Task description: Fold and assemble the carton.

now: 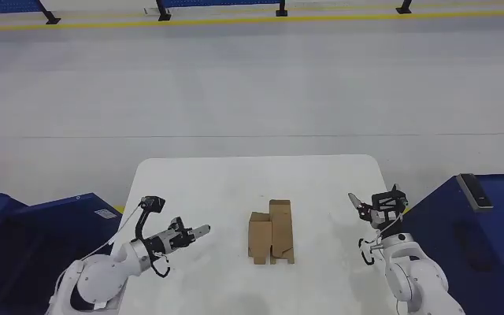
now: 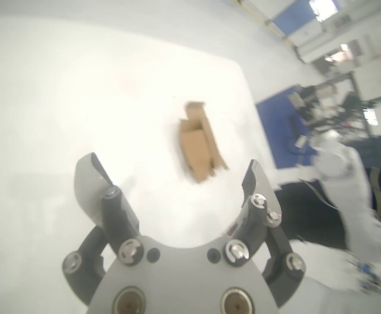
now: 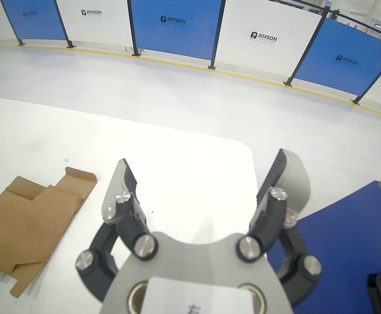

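- Where is the carton lying?
- The flat brown cardboard carton [image 1: 272, 232] is lying unfolded near the middle of the white round-cornered table [image 1: 236, 181], with two panels side by side and one reaching farther toward 12 o'clock.
- What are the wrist views adding?
- The right wrist view is showing a notched flap at the carton's [image 3: 35, 220] far end. The left wrist view is showing the carton [image 2: 198, 148] blurred, with the right arm's white casing [image 2: 351, 166] beyond the table edge.
- And the grippers?
- The left gripper [image 1: 193, 232] is hovering at the carton's 9 o'clock, well apart from it, with its fingers [image 2: 89, 178] spread wide. The right gripper [image 1: 376, 201] is hanging at about 2 o'clock by the table's edge, also well apart and also spread wide.
- Anything around them?
- Tabletop is lying between each gripper and the carton. Dark blue surfaces [image 1: 453, 216] are flanking the table at 3 and 9 o'clock. At 12 o'clock, blue and white fence panels [image 3: 175, 26] are standing behind a yellow floor line [image 3: 253, 78].
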Motion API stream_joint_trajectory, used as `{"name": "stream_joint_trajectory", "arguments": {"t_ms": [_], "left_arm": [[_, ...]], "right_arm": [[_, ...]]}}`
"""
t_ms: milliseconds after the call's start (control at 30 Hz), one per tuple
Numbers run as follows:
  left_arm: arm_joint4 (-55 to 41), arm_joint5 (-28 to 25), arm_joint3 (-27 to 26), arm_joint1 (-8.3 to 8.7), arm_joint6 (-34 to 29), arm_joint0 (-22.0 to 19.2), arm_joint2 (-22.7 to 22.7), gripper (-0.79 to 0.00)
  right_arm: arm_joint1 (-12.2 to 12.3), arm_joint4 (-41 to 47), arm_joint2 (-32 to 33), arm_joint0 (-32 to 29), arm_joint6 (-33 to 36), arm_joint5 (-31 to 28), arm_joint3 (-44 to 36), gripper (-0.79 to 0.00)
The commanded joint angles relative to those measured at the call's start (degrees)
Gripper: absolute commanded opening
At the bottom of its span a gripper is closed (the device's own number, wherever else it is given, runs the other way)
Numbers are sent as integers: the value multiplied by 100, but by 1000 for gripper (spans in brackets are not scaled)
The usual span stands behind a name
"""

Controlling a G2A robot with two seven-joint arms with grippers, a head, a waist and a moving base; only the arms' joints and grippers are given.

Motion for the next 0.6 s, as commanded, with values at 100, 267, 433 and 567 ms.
{"name": "stream_joint_trajectory", "arguments": {"t_ms": [100, 267, 433, 567], "left_arm": [[-1277, -222, 1345, -51, -1074, -1112, 819, 0], [-1119, -403, 2011, -115, -1030, -1608, 1371, 0], [-1119, -403, 2011, -115, -1030, -1608, 1371, 0], [-1147, -397, 2018, -118, -985, -1602, 1377, 0]], "right_arm": [[0, 0, 0, 0, 0, 0, 0, 0], [0, 0, 0, 0, 0, 0, 0, 0], [0, 0, 0, 0, 0, 0, 0, 0], [0, 0, 0, 0, 0, 0, 0, 0]]}}
